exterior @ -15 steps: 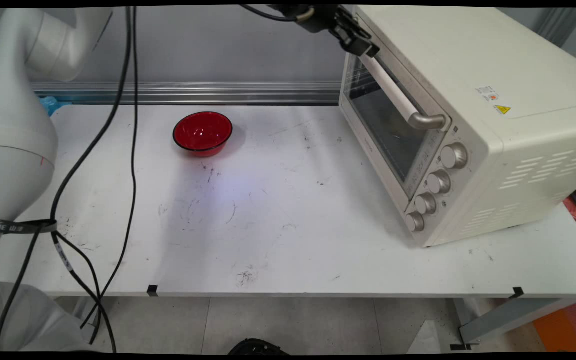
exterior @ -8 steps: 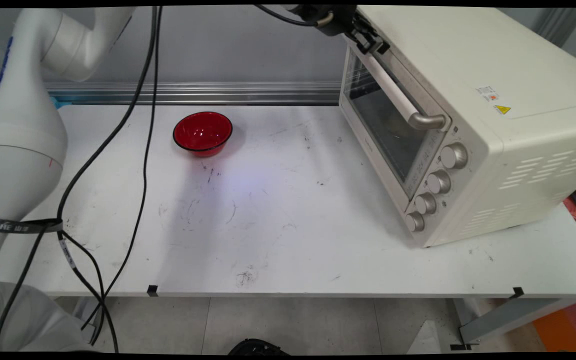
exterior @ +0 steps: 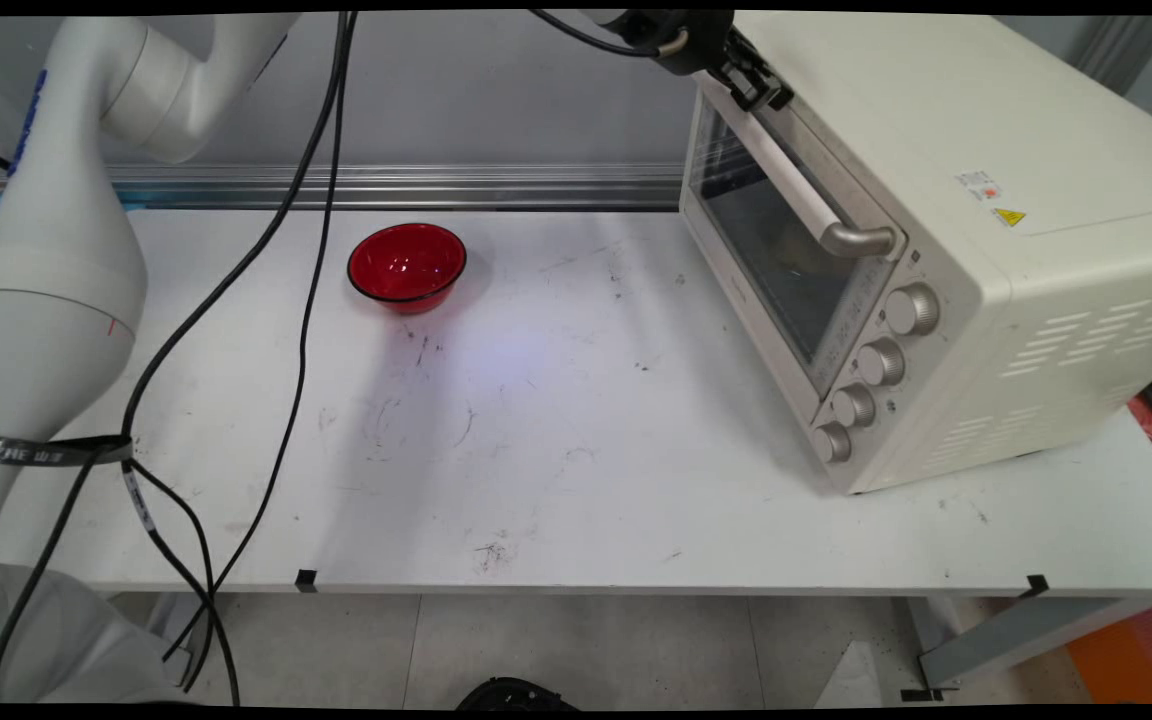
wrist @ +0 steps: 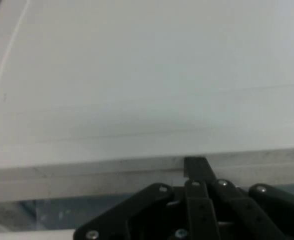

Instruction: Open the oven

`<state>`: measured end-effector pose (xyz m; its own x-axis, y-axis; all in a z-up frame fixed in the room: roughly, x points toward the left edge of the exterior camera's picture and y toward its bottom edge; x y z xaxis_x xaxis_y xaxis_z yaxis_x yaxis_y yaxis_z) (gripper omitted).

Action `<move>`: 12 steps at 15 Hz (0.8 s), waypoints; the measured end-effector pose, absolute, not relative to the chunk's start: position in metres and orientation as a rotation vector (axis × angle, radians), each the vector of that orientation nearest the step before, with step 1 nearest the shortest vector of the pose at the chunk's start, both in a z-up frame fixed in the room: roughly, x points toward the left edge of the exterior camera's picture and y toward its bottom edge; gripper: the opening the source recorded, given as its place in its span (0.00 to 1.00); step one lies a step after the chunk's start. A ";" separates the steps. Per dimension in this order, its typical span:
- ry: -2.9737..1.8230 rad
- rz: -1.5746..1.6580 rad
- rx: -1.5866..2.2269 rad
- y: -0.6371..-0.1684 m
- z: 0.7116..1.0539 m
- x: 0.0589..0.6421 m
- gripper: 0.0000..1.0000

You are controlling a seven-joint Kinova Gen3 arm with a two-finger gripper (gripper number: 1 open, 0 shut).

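Observation:
A cream toaster oven (exterior: 946, 200) stands on the right of the white table (exterior: 576, 470), its glass door (exterior: 771, 235) up against the body. My gripper (exterior: 764, 92) is at the top edge of the picture, pressed to the door's upper edge by the far end of the handle (exterior: 806, 200). In the hand view the gripper (wrist: 195, 164) is shut with nothing between its fingers, tips against the seam where the door meets the oven's pale top (wrist: 147, 75). A red bowl (exterior: 406, 265) sits far off at the back left.
Several knobs (exterior: 881, 365) run down the oven's front right. Black cables (exterior: 286, 300) hang from the arm over the table's left side. A metal rail (exterior: 386, 185) runs along the wall behind the table.
The gripper has moved right, from beside the door's upper corner onto the oven's top edge. The oven has shifted a touch to the right. The bowl has not moved.

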<state>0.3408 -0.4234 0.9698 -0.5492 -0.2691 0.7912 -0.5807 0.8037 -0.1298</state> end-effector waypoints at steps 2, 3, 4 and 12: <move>-2.175 0.490 0.625 -0.425 0.969 0.341 0.00; -2.179 0.492 0.625 -0.425 0.969 0.341 0.00; -2.183 0.493 0.625 -0.425 0.969 0.342 0.00; -2.214 0.492 0.624 -0.418 0.966 0.348 0.00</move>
